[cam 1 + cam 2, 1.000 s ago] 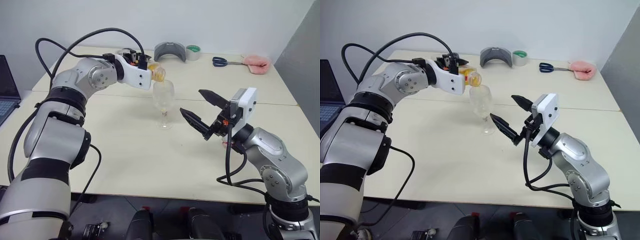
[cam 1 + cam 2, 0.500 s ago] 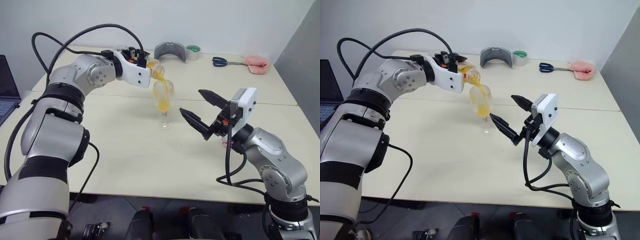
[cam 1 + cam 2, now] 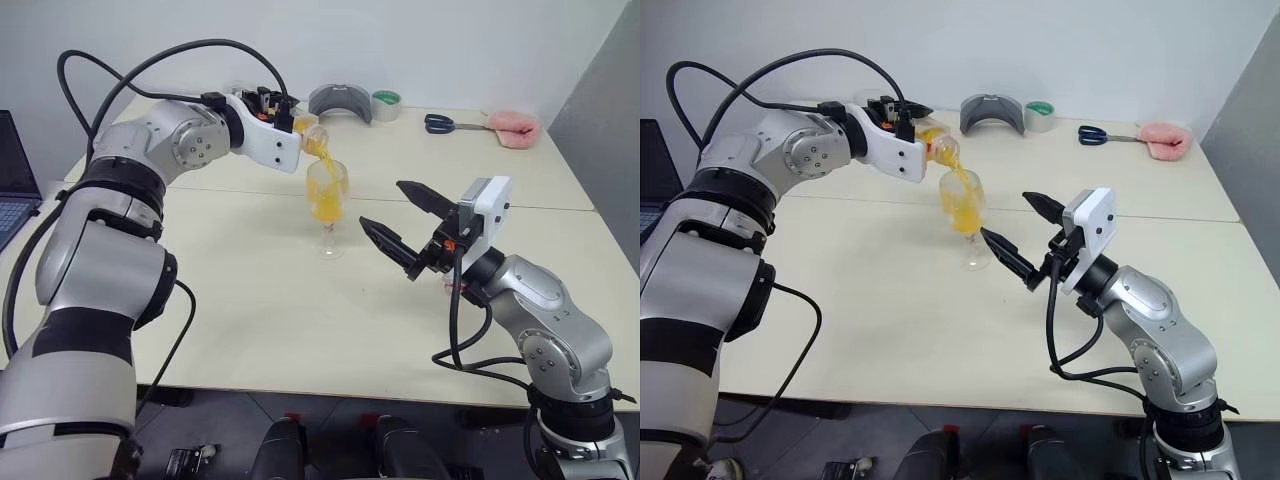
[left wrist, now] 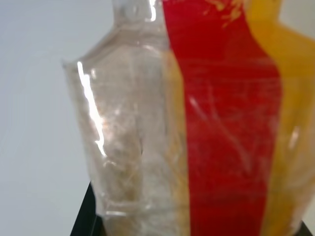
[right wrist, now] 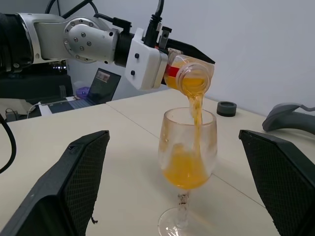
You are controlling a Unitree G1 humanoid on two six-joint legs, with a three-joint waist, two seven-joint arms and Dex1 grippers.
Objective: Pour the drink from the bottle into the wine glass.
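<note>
My left gripper (image 3: pixel 293 124) is shut on the clear bottle (image 3: pixel 313 141) with the red stripe (image 4: pixel 221 128) and holds it tipped, mouth down, over the wine glass (image 3: pixel 327 200). A thin stream of the orange drink (image 5: pixel 196 115) falls from the bottle's mouth (image 5: pixel 193 82) into the glass. Orange liquid fills the lower part of the bowl (image 5: pixel 186 172). The glass stands upright on the table (image 3: pixel 260 300). To the right of the glass, my right gripper (image 3: pixel 382 204) is open and its black fingers (image 5: pixel 81 182) do not touch the glass.
Along the table's far edge lie a grey curved holder (image 3: pixel 340 102), a tape roll (image 3: pixel 386 103), scissors (image 3: pixel 445 123) and a pink cloth (image 3: pixel 514 127). A small dark disc (image 5: pixel 227 108) sits behind the glass. A laptop (image 3: pixel 12 180) stands at the far left.
The glass was empty one second ago. The bottle has tipped further, the drink has begun streaming out, and the orange level in the glass has risen. The right arm has kept still.
</note>
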